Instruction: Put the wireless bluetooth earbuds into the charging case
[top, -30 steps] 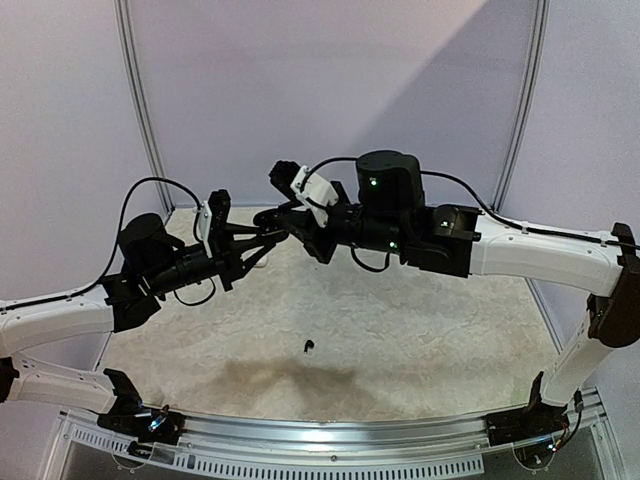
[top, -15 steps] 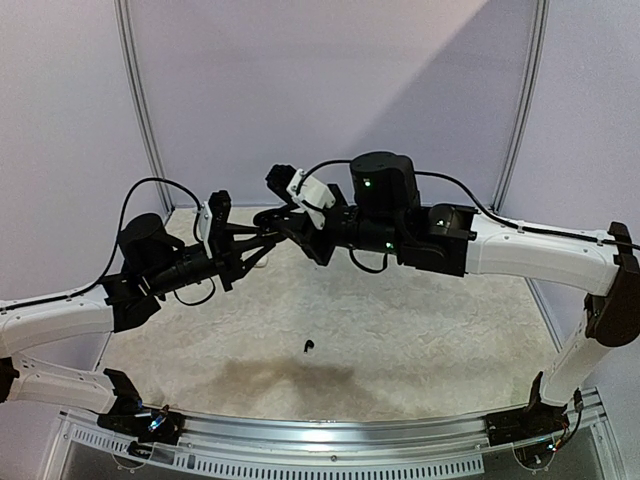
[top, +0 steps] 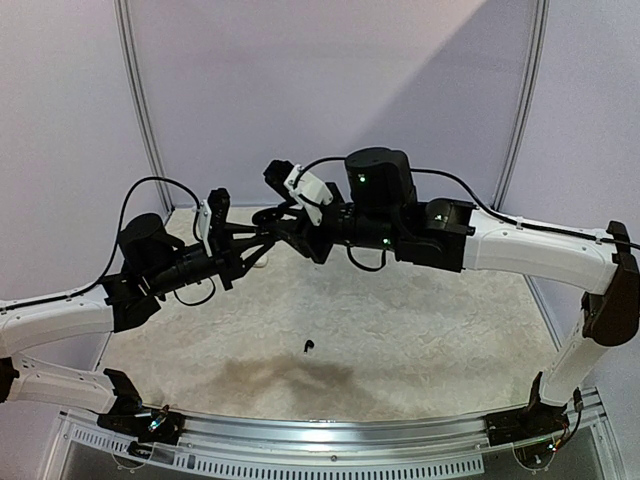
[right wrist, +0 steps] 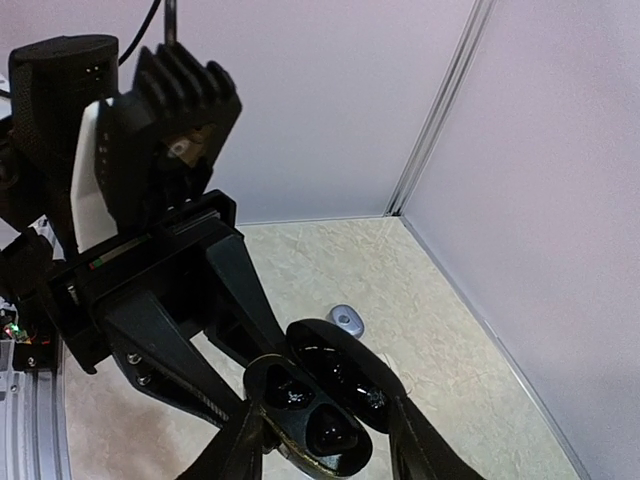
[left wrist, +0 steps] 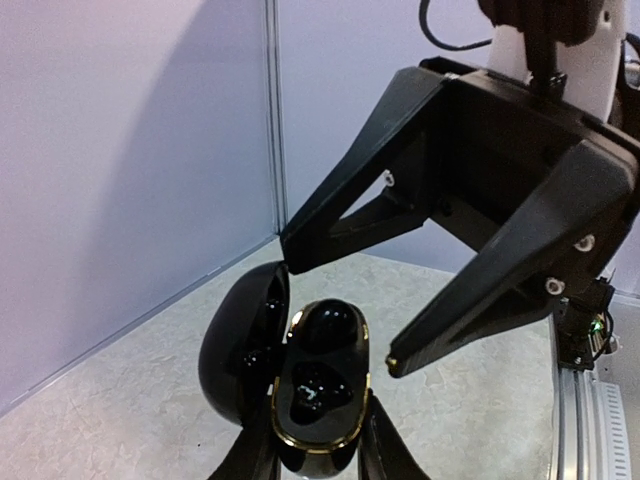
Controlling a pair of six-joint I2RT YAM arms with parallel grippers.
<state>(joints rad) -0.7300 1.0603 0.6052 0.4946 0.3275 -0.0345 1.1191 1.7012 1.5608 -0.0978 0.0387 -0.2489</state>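
Aloft, left gripper [left wrist: 318, 458] clamps the open charging case [left wrist: 318, 400]; right gripper [left wrist: 345, 305] spread, empty, straddling it. One black earbud [top: 308, 346] on the table [top: 450, 330], well below both hands. Insertion unfinished; case contents unclear.

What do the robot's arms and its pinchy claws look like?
The left arm and right arm have white shells, chunky black joints and looping black cables. The right one shows tiny green lights. The left gripper and right gripper are black, with long pointed fingers dotted with silver screws.
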